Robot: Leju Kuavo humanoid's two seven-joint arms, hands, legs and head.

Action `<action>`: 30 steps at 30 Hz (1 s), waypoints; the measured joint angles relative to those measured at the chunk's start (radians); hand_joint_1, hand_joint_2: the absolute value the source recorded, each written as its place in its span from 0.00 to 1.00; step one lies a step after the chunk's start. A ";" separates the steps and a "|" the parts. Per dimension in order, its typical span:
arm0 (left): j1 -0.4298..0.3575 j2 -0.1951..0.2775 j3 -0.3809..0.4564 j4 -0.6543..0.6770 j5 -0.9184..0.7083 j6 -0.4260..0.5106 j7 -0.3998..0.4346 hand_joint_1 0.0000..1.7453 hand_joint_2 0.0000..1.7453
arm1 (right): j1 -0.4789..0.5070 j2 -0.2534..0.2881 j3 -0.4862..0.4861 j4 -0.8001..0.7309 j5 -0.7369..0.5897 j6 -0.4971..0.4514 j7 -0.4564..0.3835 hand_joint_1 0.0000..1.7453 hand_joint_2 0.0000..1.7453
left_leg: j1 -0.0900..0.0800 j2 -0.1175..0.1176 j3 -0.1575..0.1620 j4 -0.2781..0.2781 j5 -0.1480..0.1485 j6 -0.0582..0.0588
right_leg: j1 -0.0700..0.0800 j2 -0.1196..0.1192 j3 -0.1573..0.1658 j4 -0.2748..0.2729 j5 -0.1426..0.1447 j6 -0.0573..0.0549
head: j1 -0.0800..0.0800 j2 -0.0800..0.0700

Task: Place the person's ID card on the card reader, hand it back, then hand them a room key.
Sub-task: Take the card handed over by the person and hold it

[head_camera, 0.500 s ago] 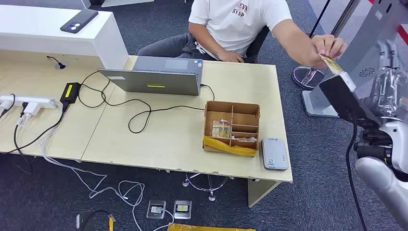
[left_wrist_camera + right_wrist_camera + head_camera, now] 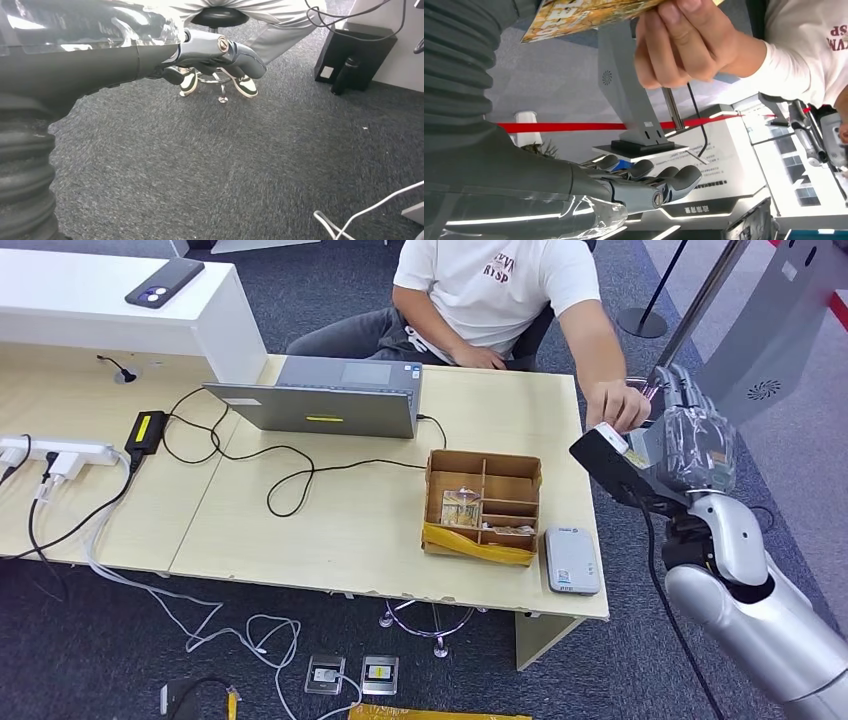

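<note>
The person's hand (image 2: 618,405) reaches over the table's right edge and meets my raised right hand (image 2: 692,440). In the right wrist view that hand (image 2: 689,40) pinches a yellow printed ID card (image 2: 584,12) just beside my palm; my fingers (image 2: 649,180) stretch out straight, apart from the card and holding nothing. The grey card reader (image 2: 571,560) lies at the table's front right corner. Beside it stands a brown compartment box (image 2: 500,465) with cards (image 2: 460,508) inside. My left hand (image 2: 220,52) hangs over the carpet, fingers loosely extended and empty.
A laptop (image 2: 320,400) with its cable, a power brick (image 2: 148,430) and a power strip (image 2: 60,452) occupy the table's middle and left. A phone (image 2: 165,282) lies on the white counter. A grey kiosk stand (image 2: 765,330) rises behind my right arm.
My right arm has swung left and in toward the table. The person's hand has come down with the card, from high at the right to just beside my right hand.
</note>
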 joint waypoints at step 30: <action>0.240 0.005 -0.538 -0.078 0.100 0.000 1.353 0.00 1.00 | -0.055 0.035 0.077 0.058 -0.041 -0.014 0.008 1.00 1.00 | 0.002 0.011 0.002 0.000 -0.004 -0.003 | 0.002 0.013 -0.001 -0.003 0.000 0.000 | -0.002 0.000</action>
